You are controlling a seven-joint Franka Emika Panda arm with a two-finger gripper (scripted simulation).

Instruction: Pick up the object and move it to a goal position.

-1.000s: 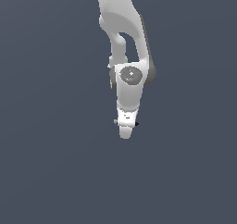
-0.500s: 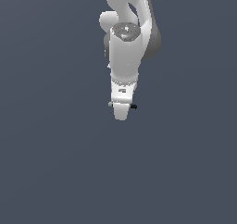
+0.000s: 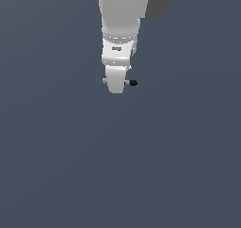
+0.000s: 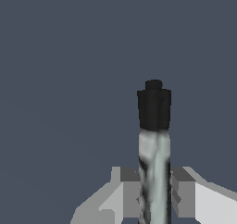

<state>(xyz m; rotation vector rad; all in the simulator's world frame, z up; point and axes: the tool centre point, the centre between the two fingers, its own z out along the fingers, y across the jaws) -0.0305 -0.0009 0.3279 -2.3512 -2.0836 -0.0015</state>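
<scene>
The object is a thin rod with a grey shaft and a black tip. In the wrist view the rod (image 4: 154, 163) runs between my two finger pads (image 4: 183, 193), its black tip sticking out beyond them. In the exterior view my white gripper (image 3: 116, 85) hangs from the arm near the top centre, and the rod lies crosswise in it: the black tip (image 3: 133, 83) pokes out on the exterior view's right, a grey stub on the left. The gripper is shut on the rod. No goal marker shows.
A plain dark blue-grey surface (image 3: 120, 175) fills both views. Nothing else shows on it.
The arm and gripper have moved upward in the exterior view with the rod held, and the arm now looks larger.
</scene>
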